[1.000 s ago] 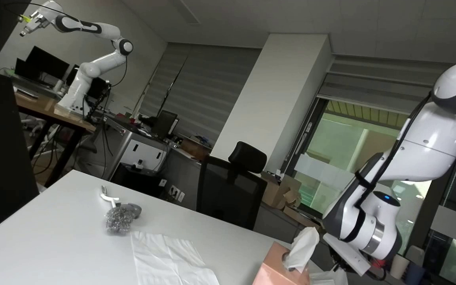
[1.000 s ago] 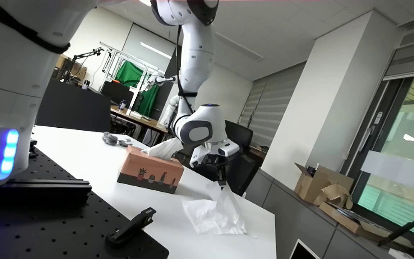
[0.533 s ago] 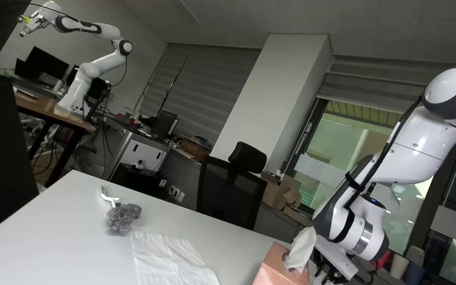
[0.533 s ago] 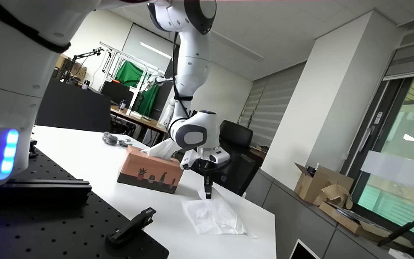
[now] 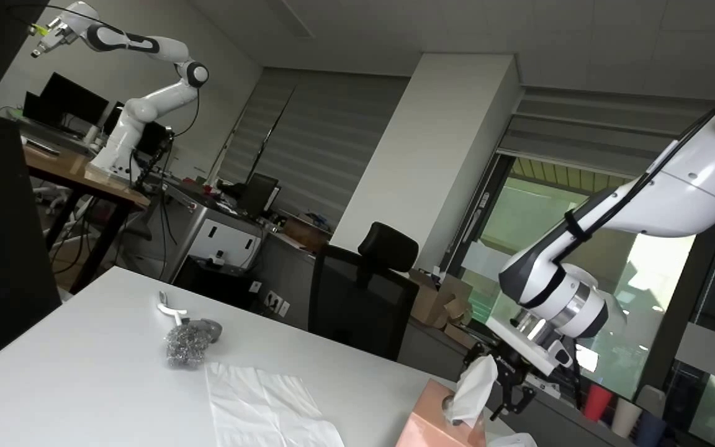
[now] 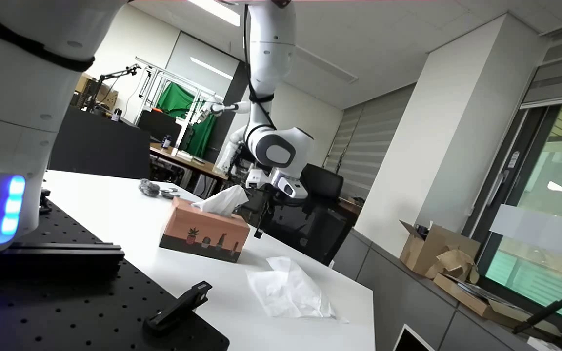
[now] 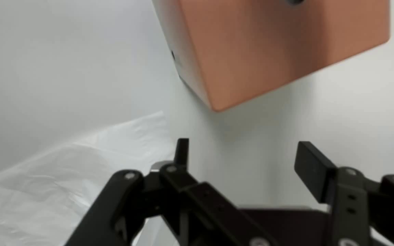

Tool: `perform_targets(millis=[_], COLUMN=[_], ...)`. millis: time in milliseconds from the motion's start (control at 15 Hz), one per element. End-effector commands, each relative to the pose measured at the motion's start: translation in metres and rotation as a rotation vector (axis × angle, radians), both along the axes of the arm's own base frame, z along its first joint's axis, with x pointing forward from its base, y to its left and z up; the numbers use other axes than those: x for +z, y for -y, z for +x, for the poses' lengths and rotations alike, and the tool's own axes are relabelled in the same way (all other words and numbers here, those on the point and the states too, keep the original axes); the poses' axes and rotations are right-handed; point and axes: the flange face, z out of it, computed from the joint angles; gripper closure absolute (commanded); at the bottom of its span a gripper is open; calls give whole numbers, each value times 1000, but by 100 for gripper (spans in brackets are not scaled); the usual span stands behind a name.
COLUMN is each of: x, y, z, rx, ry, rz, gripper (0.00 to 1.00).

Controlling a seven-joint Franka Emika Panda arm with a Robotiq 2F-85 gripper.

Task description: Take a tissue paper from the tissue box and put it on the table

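Observation:
A thin white tissue paper [image 6: 288,290] lies loosely crumpled on the table [image 6: 344,312], beside the tissue box [image 6: 203,229]. Orange with a dark cactus band, the box has another white tissue [image 6: 225,201] standing up from its slot. My gripper [image 7: 241,155] is open above the table, its fingers [image 7: 315,167] wide apart with nothing between them. In the wrist view the released tissue spreads at lower left, partly behind the left finger, and the box corner is ahead at the top. In an exterior view the upright tissue [image 5: 475,388] partly covers the gripper.
A second flat white sheet [image 5: 270,403] lies on the table, with a grey fluffy item [image 5: 187,341] beyond it. A black clamp [image 6: 178,309] sits on the black perforated board [image 6: 56,312] near the robot base. A black chair [image 5: 364,298] stands behind the table.
A second ago my gripper was shut on the tissue, lifting its peak. The jaws have opened, the tissue has settled on the table, and the arm has moved away toward the box.

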Motion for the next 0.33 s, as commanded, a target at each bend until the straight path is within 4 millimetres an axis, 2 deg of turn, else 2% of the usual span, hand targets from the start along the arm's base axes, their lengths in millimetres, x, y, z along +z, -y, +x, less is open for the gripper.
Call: perform_targets(millis=[0, 133, 267], x=[9, 17, 16], y=[-2, -3, -3], z=[-1, -3, -5], rx=[20, 31, 33], ry=[-23, -33, -39], rz=[25, 40, 42], gripper=[11, 1, 1])
